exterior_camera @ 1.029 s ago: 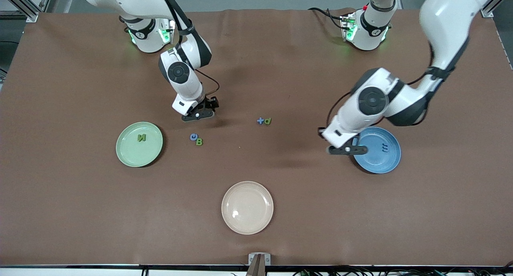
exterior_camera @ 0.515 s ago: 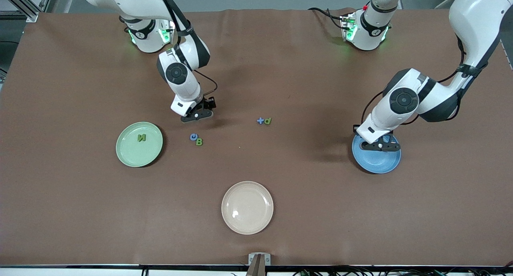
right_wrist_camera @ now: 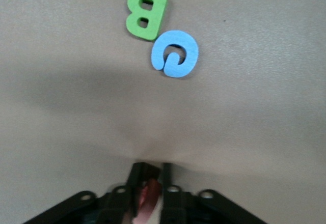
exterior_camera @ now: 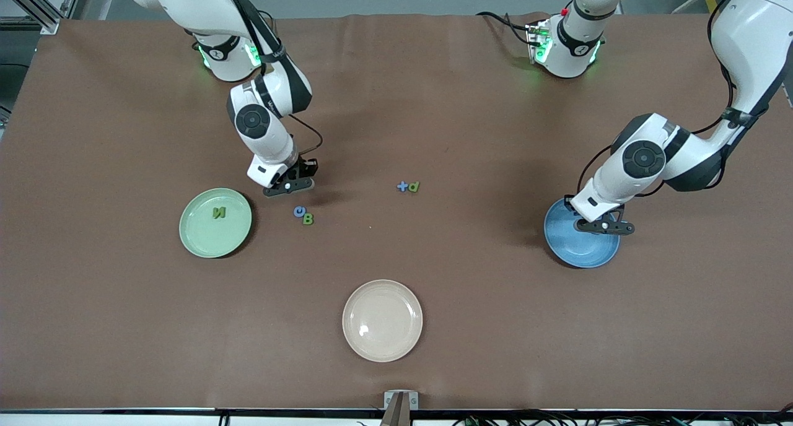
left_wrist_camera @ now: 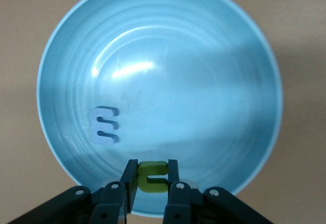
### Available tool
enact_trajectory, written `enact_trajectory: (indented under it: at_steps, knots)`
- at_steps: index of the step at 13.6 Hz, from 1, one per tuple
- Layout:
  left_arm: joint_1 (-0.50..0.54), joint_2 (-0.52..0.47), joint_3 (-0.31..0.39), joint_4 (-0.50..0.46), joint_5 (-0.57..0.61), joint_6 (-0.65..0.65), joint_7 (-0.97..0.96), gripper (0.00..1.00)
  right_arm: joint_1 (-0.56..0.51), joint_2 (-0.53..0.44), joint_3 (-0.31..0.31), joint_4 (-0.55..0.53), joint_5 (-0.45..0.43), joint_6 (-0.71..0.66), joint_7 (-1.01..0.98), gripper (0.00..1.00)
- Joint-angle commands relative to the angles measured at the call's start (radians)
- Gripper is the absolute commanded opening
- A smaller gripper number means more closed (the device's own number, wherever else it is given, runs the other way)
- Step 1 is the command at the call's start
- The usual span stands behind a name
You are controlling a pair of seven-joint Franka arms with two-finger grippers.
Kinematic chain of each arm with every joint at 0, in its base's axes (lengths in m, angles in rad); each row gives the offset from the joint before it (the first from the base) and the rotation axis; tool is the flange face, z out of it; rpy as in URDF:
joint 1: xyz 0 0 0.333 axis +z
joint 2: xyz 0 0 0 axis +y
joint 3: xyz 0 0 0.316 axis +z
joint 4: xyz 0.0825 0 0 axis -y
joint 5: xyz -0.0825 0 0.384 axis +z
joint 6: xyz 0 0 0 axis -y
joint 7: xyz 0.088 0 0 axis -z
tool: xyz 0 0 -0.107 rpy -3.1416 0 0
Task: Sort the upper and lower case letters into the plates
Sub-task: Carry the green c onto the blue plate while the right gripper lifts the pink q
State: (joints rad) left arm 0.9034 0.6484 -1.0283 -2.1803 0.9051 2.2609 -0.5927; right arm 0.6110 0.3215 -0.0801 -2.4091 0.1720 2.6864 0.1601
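My left gripper [exterior_camera: 604, 226] is over the blue plate [exterior_camera: 573, 247], shut on a green letter [left_wrist_camera: 153, 175]. A pale blue letter [left_wrist_camera: 104, 125] lies in that plate [left_wrist_camera: 244, 46]. My right gripper [exterior_camera: 289, 186] is shut on a red letter [right_wrist_camera: 148, 201] over bare table near a blue letter [exterior_camera: 299, 212] touching a green B [exterior_camera: 308, 219]; both show in the right wrist view, blue [right_wrist_camera: 175, 54] and green B [right_wrist_camera: 146, 14]. A green letter [exterior_camera: 219, 213] lies in the green plate. A blue letter [exterior_camera: 403, 186] and green letter [exterior_camera: 414, 186] lie mid-table.
A cream-beige plate [exterior_camera: 382, 320] sits nearer the front camera at mid-table. The brown table cover [exterior_camera: 124, 321] spreads wide around the plates.
My left gripper moved from beside the blue plate to over it, carrying the green letter. My right gripper shifted toward the green plate and closed on the red letter.
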Motion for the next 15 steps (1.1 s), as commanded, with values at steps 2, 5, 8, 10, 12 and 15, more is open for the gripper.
enact_trajectory:
  at_steps: [2,5,8,10,12,15]
  knots:
    - [0.012,0.011,0.031,-0.009,0.049,0.026,0.017,0.11,-0.026,-0.036,0.011,-0.033,-0.009,0.001,0.006,0.0]
    - [0.012,0.022,0.051,-0.009,0.063,0.051,0.025,0.11,-0.049,-0.035,0.011,-0.015,-0.008,0.0,-0.01,0.0]
    - [0.012,0.027,0.059,-0.013,0.08,0.054,0.025,0.13,-0.059,-0.035,0.006,0.063,-0.011,-0.09,-0.019,0.0]
    - [0.012,0.027,0.059,-0.012,0.08,0.057,0.025,0.32,-0.074,-0.03,-0.015,0.157,-0.014,-0.214,-0.068,0.0]
    - [0.011,0.024,0.056,-0.01,0.08,0.057,0.022,0.98,-0.106,-0.03,-0.042,0.224,-0.101,-0.292,-0.114,0.0]
    - [0.011,0.013,-0.011,-0.004,0.064,0.043,-0.004,1.0,-0.18,-0.028,-0.058,0.248,-0.346,-0.316,-0.113,0.0]
